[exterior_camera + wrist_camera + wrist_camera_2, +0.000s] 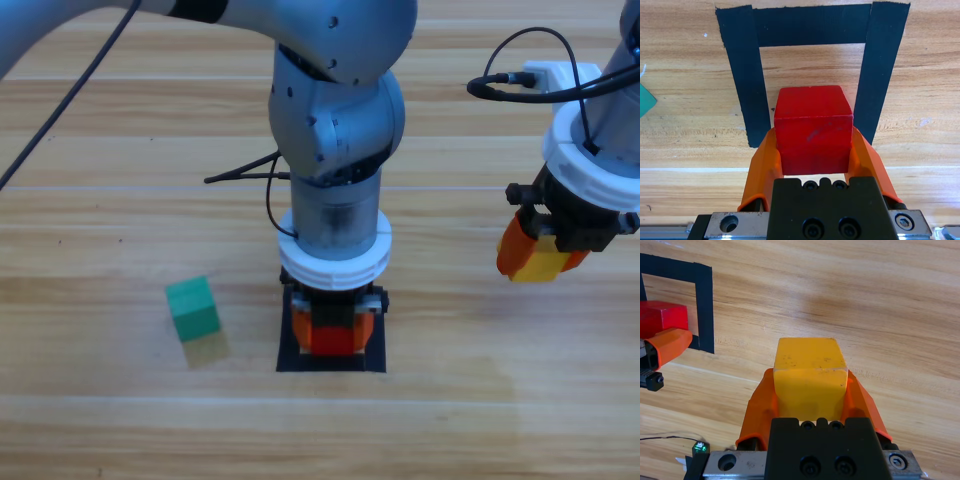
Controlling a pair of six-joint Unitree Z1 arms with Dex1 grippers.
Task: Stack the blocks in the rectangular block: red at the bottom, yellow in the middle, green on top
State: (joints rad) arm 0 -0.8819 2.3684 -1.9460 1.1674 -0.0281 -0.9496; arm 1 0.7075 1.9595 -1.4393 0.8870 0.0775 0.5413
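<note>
You are holding the red cube (813, 130) clamped in the left gripper (813, 150) over the near edge of the black tape rectangle (747, 75), so its open wood lies straight ahead, while your right gripper (537, 256) is waiting well apart, clamping the yellow cube (810, 377).

1. Under my arms lies a pale wooden table (120, 180) of long planks with visible grain.
2. Stuck flat on it is a rectangular outline of black tape (742, 80), with bare wood showing inside.
3. A small teal-green cube (192, 308) sits on the wood, left of the tape outline and apart from it.
4. A thin black cable (240, 172) sticks out from my left wrist above the table.
</note>
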